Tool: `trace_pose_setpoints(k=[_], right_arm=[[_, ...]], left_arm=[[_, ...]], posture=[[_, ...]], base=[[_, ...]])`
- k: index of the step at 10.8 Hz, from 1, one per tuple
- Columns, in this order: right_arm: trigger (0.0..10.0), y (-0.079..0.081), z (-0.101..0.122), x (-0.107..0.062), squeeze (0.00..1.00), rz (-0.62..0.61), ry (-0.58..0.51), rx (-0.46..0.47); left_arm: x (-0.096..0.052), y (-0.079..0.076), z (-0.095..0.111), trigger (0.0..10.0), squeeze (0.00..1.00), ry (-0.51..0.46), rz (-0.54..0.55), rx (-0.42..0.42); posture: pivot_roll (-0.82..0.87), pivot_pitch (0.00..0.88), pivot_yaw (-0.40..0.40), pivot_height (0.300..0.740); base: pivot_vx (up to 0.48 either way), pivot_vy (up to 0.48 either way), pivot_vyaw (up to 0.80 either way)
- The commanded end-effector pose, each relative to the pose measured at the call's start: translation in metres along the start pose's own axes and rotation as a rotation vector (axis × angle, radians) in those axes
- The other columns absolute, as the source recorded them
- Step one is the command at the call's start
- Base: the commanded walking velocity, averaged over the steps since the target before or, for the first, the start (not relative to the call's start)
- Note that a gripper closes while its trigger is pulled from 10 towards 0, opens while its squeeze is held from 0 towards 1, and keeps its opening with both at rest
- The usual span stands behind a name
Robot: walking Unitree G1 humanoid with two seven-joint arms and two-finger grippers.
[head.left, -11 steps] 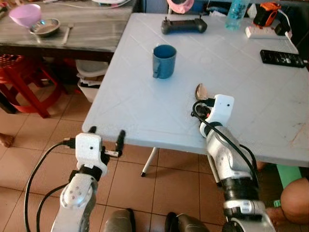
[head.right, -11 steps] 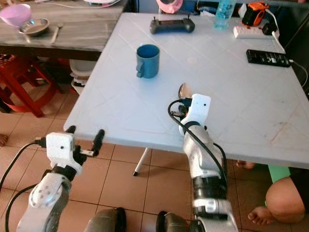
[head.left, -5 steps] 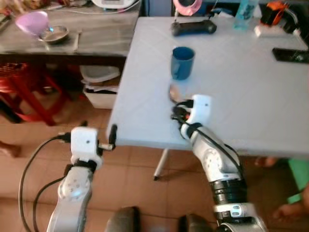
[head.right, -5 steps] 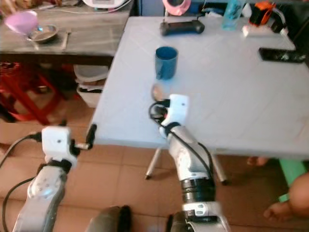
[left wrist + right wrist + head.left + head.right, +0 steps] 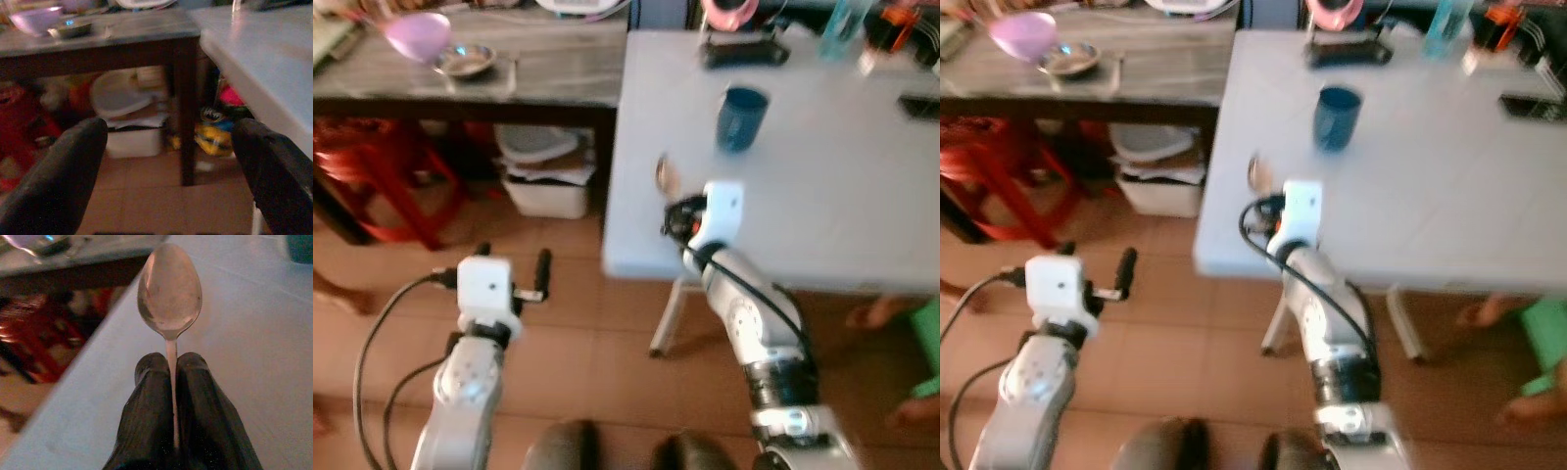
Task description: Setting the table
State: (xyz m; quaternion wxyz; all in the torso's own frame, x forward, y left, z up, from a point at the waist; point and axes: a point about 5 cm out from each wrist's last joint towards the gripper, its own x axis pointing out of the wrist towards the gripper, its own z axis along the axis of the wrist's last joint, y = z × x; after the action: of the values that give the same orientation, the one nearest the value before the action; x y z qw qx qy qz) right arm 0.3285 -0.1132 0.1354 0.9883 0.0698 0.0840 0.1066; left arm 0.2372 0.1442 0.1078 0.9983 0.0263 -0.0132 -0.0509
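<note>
Right pincer point(image 5: 171, 369) pressed together on the thin handle of a metal spoon point(image 5: 169, 291), bowl pointing away from the wrist, held over the near left corner area of the white table point(image 5: 822, 196). In the head views the spoon point(image 5: 666, 176) sits just above the table edge, with the silver right arm point(image 5: 744, 304) reaching up from below. Blue mug point(image 5: 742, 117) stands upright farther in on the white table, apart from the spoon, handle toward the robot. At the far edge: a black controller point(image 5: 744, 51), a pink object point(image 5: 729, 12) and a clear bottle point(image 5: 842, 22), all blurred. Left pincer point(image 5: 514, 272) hangs over the tiled floor point(image 5: 578, 352), off to the left of the white table, fingers point(image 5: 73, 166) spread wide with nothing between them. To the left stands a darker wooden table point(image 5: 538, 73) carrying a pink bowl point(image 5: 416, 31) and a small metal dish point(image 5: 465, 61) just beside it. Under it, a white container point(image 5: 546, 181) and a red plastic stool point(image 5: 382, 176). Head views motion-blurred.
</note>
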Motion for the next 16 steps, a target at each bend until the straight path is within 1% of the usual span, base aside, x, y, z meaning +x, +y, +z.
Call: trace_pose_setpoints(k=[1,2,4,7,9,10,11,13,16], right_arm=[[0.0,0.004,0.010,-0.002,0.00,0.006,-0.068,-0.029],[0.0,0.001,0.015,-0.003,0.00,-0.006,-0.099,-0.043],[0.0,-0.004,0.022,-0.003,0.00,-0.006,-0.142,-0.078],[0.0,-0.012,0.016,-0.012,0.00,-0.022,-0.150,-0.105],[0.0,-0.014,0.015,-0.015,0.00,-0.026,-0.158,-0.124],[0.0,-0.014,0.016,-0.015,0.00,-0.025,-0.164,-0.126],[0.0,-0.013,0.017,-0.015,0.00,-0.016,-0.170,-0.139],[0.0,-0.013,0.015,-0.016,0.00,-0.012,-0.168,-0.146],[0.0,-0.011,0.012,-0.017,0.00,0.003,-0.162,-0.156]], left_arm=[[-0.002,0.006,0.000,10.0,0.00,0.000,0.017,0.031],[0.001,0.008,0.002,10.0,0.00,-0.008,0.021,0.022],[0.006,0.009,0.006,10.0,0.00,-0.027,0.029,0.031],[0.005,0.003,0.004,10.0,0.00,-0.022,0.024,0.021],[0.007,0.004,0.004,10.0,0.00,-0.024,0.022,0.017],[0.009,0.009,0.005,10.0,0.00,-0.028,0.034,0.016],[0.011,0.009,0.006,10.0,0.00,-0.029,0.029,0.021],[0.011,0.006,0.004,10.0,0.00,-0.025,0.023,0.021],[0.011,0.005,0.004,10.0,0.00,-0.033,0.019,0.026]], posture=[[0.09,0.090,0.025,0.740],[0.09,0.080,0.026,0.740],[0.08,0.085,0.023,0.740],[0.08,0.091,0.020,0.740],[0.07,0.092,0.024,0.740],[0.07,0.092,0.025,0.740],[0.07,0.088,0.029,0.740],[0.07,0.087,0.029,0.740],[0.06,0.082,0.029,0.740]], base=[[0.289,0.382,0.00],[0.398,0.266,0.00],[0.427,0.126,0.00],[0.460,0.000,0.00],[0.480,0.000,0.00],[0.480,0.000,0.00],[0.469,0.000,0.00],[0.452,0.000,0.00],[0.402,0.257,0.00]])
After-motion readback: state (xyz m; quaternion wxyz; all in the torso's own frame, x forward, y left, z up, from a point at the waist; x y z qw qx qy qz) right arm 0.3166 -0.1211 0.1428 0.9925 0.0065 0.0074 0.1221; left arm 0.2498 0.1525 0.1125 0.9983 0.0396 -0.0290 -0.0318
